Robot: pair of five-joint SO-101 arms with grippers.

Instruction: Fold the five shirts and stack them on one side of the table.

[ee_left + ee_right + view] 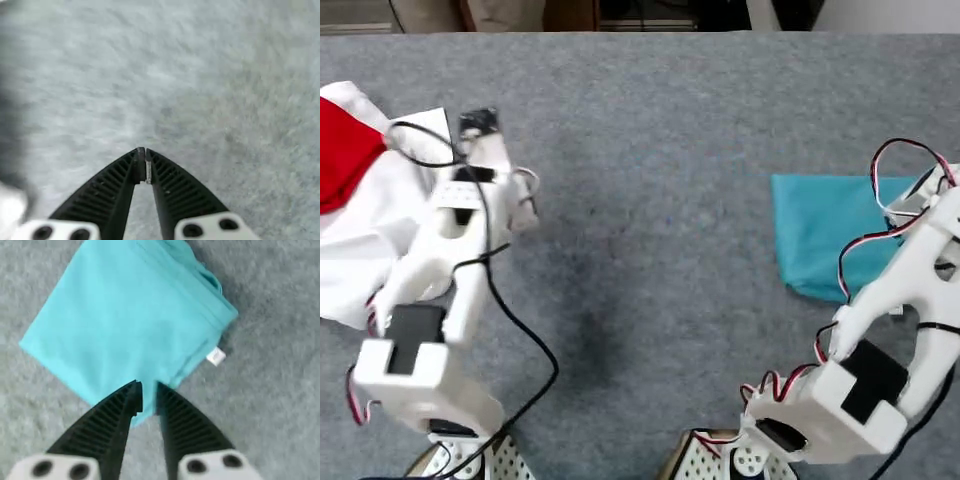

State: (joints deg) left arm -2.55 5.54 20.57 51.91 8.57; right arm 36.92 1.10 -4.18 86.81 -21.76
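A folded teal shirt (820, 235) lies flat at the right side of the grey table (660, 200). My right gripper (147, 396) hovers just above the teal shirt (125, 325) near one edge, its fingers a narrow gap apart with nothing between them. At the far left a crumpled white shirt (365, 235) lies with a red shirt (345, 150) on top. My left gripper (141, 167) is shut and empty over bare grey table. In the high view the left gripper (480, 123) sits beside the white shirt's edge.
A small white label (216, 356) sticks out of the teal shirt's folded edge. Both arm bases stand at the table's near edge (620, 465). The wide grey stretch between the two arms holds nothing.
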